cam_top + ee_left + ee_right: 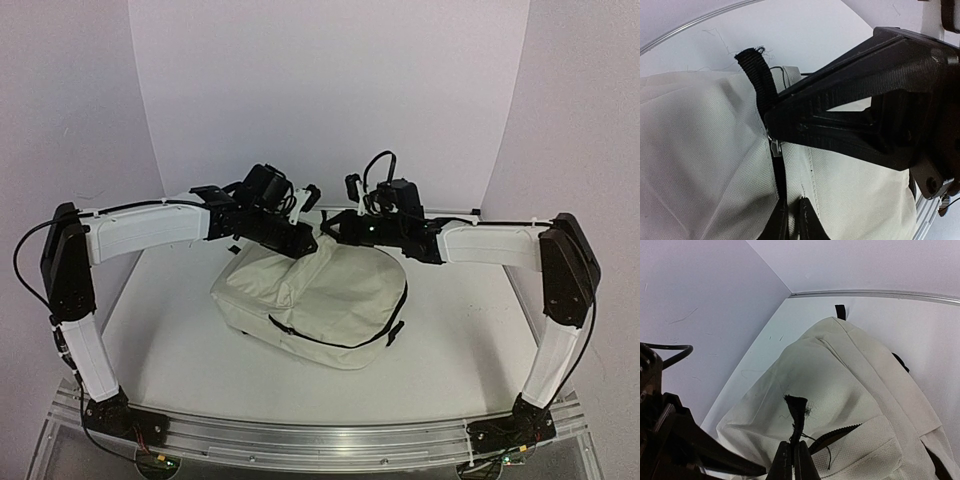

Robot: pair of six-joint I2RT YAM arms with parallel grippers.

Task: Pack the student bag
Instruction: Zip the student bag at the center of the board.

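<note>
Top external view: the student bag (320, 300) lies mid-frame on the white table (460, 350). The right gripper (792, 455) is clamped on a frayed black tab (797, 412); the left gripper (303, 240) is nearly shut.

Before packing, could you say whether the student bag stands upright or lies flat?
Lying flat: the student bag rests broadside on the table, not propped on its base.

Inventory: one student bag (320, 295), centre of one table (450, 365). Two arms: left arm (140, 230), right arm (500, 243). Two grippers: left gripper (306, 242), right gripper (792, 445). Three black webbing tabs on the bag: near tab (796, 410), far tab (840, 311), the tab in the right gripper. One zipper line (350, 346), near right.
</note>
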